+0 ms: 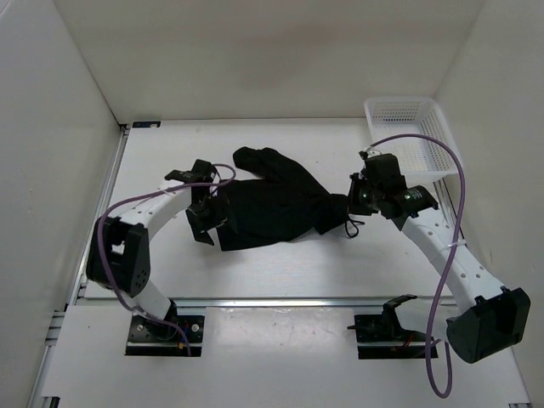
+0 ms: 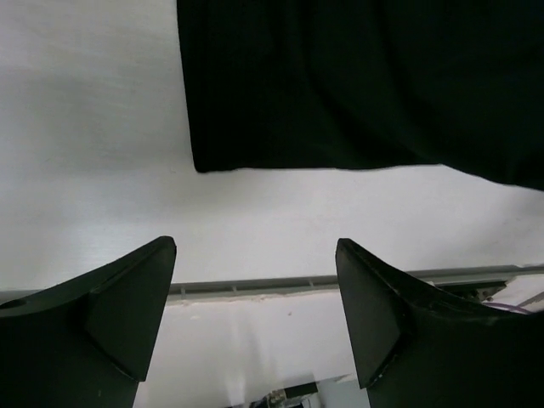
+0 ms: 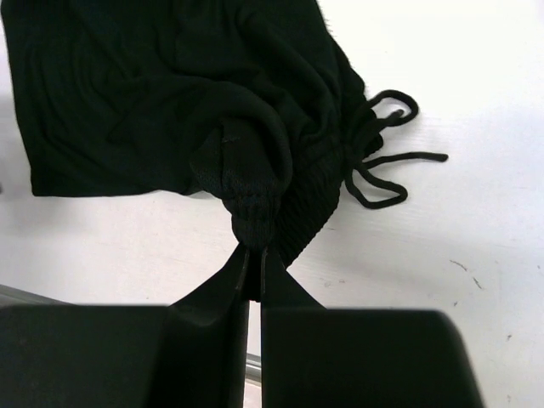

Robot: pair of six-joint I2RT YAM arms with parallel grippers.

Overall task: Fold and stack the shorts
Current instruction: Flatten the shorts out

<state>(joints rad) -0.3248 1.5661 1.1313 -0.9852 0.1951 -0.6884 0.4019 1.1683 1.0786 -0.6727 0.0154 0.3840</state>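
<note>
Broadly, the shorts (image 1: 272, 204) are found near the middle of the worktop (image 1: 280, 272) as a rumpled dark mass. One leg lobe bulges toward twelve o'clock, and the waist is gathered into a bunch at the three o'clock end. There the drawstring (image 3: 382, 161) trails in loose loops over the bare surface. No crisp fold line can be made out. The fabric appears partly doubled over itself, but whether a first fold is complete cannot be told, black lying on black. At the three o'clock end the gathered waistband is pinched by the right claw (image 3: 255, 259), its fingers pressed almost together on the cloth. At the nine o'clock edge the left claw (image 2: 255, 255) is held wide and empty, just off the straight hem corner seen in its wrist view, with only bare worktop showing between its fingers. The task is judged to be at an early-to-middle stage: the garment lies centred and is gripped at one end, yet flattening, a tidy fold and the stacking are all judged to be left. No stack and no second pair are seen. A white mesh basket (image 1: 425, 149) is set at about two o'clock, apart from the shorts and beside the right arm.
</note>
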